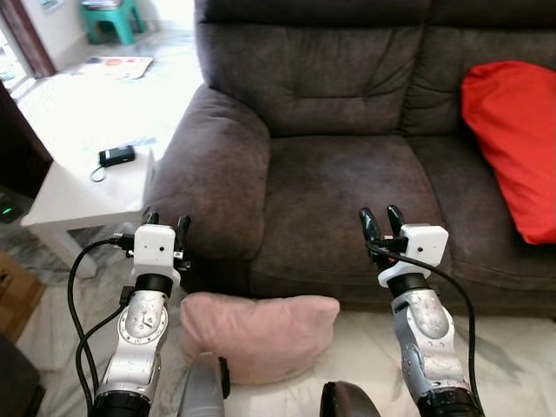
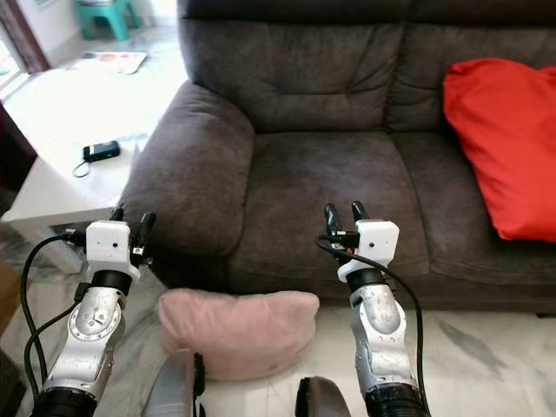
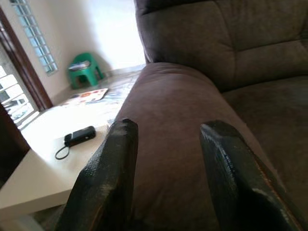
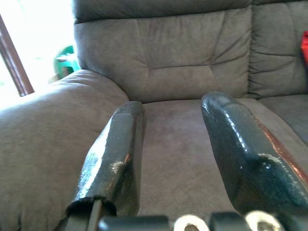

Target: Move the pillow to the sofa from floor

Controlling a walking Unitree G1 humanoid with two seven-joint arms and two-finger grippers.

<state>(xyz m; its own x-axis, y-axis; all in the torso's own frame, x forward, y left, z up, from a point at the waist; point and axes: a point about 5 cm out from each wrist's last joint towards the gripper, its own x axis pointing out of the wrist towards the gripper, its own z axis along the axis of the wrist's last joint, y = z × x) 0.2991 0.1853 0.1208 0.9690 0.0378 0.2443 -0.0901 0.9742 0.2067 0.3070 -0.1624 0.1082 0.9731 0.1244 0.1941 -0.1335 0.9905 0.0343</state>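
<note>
Pink pillow lies on the floor at six o'clock, against the sofa front, so nothing is done yet. Your left tool and right tool hover above it, both spread and empty; grasping, lifting and placing remain.

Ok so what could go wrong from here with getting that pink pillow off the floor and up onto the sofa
The pink pillow lies low between the arms, against the sofa base, while the left gripper and right gripper are both open and raised. Reaching down, the fingers may jam into the sofa front. The pillow is soft and wide, so a one-sided pinch could let it sag or slip. The red cushion fills the right seat, so a drop there could land badly.
</note>
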